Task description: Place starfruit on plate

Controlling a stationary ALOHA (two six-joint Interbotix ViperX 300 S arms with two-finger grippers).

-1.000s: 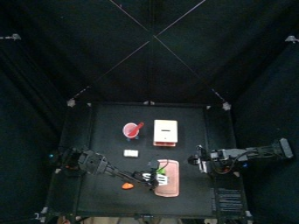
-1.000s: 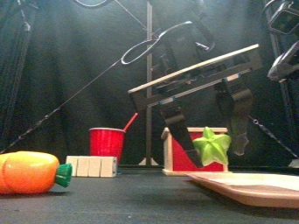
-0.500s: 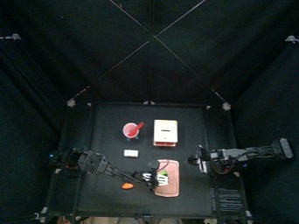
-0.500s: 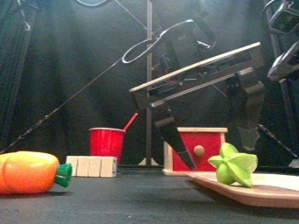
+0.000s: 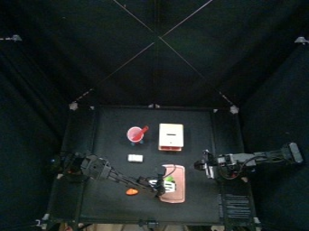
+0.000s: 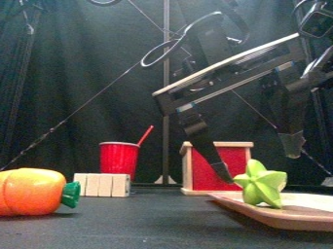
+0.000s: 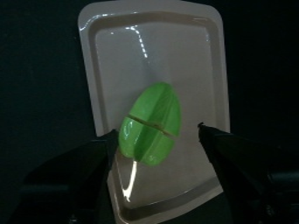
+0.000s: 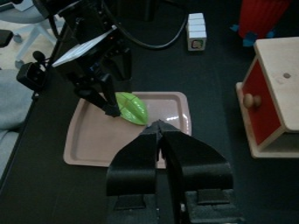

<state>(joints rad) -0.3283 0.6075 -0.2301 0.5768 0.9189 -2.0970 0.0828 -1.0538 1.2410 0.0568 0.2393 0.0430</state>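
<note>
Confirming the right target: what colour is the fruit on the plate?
Yellow-green. The starfruit shows best in the front view.

place: robot lab | evidence: black curtains (image 5: 49,54), small black table (image 5: 193,122)

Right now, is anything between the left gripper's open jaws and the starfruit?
Nothing. In the left wrist view the starfruit lies on the plate with the left gripper open, one jaw on each side, gaps bare. The front view shows the jaws above it.
</note>
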